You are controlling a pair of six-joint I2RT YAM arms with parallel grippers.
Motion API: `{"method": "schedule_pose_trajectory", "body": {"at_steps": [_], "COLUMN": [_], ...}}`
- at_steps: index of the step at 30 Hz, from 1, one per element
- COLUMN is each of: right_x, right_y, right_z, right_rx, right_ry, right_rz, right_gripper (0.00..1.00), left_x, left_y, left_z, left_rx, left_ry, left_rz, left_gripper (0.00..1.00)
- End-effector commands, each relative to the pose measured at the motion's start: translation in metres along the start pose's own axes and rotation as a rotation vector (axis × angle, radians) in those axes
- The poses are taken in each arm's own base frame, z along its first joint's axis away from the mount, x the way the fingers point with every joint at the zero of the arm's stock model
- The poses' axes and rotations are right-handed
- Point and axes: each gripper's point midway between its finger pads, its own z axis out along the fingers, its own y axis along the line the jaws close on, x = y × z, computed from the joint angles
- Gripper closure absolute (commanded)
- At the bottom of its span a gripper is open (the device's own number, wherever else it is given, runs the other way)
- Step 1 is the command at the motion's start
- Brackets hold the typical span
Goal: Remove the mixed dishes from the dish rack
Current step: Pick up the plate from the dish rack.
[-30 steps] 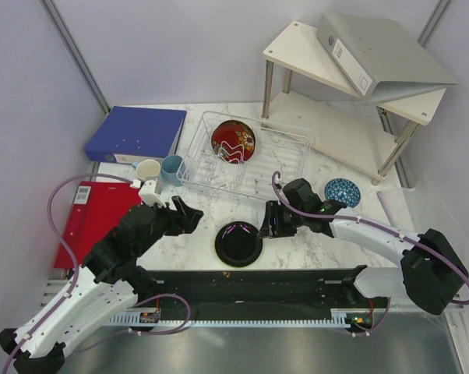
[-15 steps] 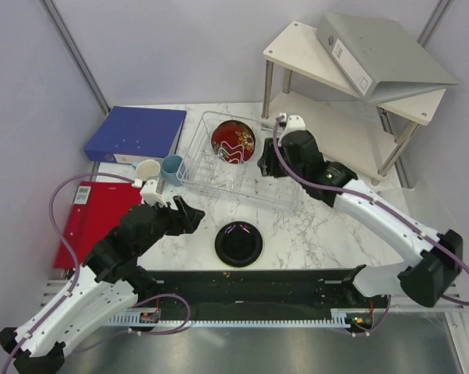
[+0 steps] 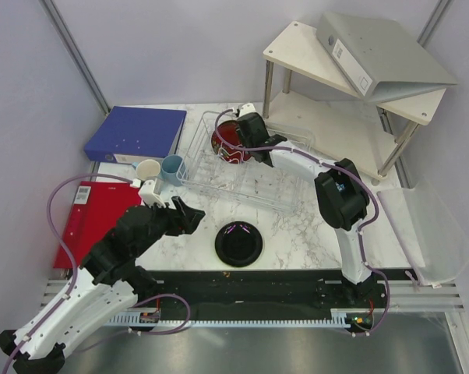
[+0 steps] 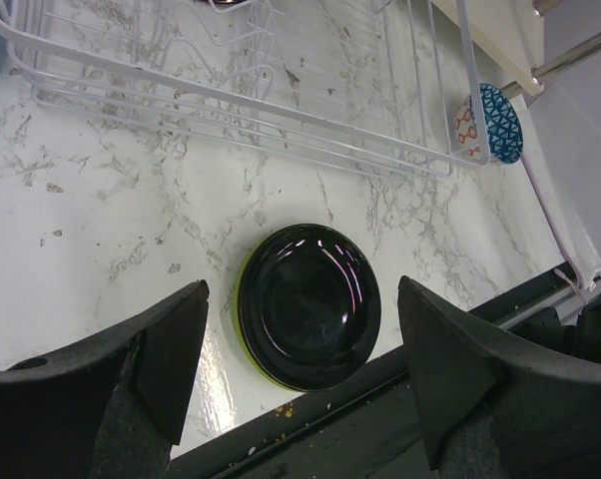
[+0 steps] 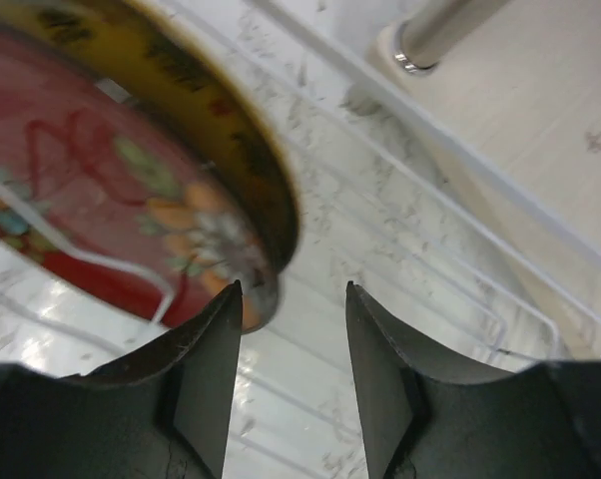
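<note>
Dish rack [image 3: 275,184] sits at the back of the table [image 3: 312,227], with a red bowl [image 3: 233,142] standing on edge inside it. Black plate [image 3: 238,242] lies flat in front of the rack. Your right gripper [image 5: 293,297] is about half open at the bowl's rim, which is just inside the jaws and not pinched. Your left gripper [image 4: 300,295] hangs wide open, left of the plate, holding nothing.

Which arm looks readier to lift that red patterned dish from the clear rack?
Right. The right gripper sits open at the red patterned dish in the clear rack; the left gripper hangs open off the rack, near the black plate.
</note>
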Motion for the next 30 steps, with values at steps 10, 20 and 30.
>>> {"method": "schedule_pose_trajectory", "body": {"at_steps": [10,20,30], "right_x": [-0.033,-0.029,-0.029], "right_y": [-0.018,-0.005,-0.011], "right_z": [0.014,0.015,0.010], "right_rx": [-0.002,-0.077,-0.061], "right_ry": [-0.178,-0.194,-0.195], "right_rz": [0.051,0.089,0.097], "right_gripper": [0.50,0.62,0.87], "left_x": [-0.013,-0.008,-0.007], "left_y": [-0.007,-0.004,-0.004], "left_z": [0.004,0.008,0.010], "left_rx": [0.007,-0.008,-0.011], "left_ry": [-0.020,-0.004,0.000], "left_rz": [0.043,0.037,0.036], "left_gripper": [0.17,0.17,0.17]}}
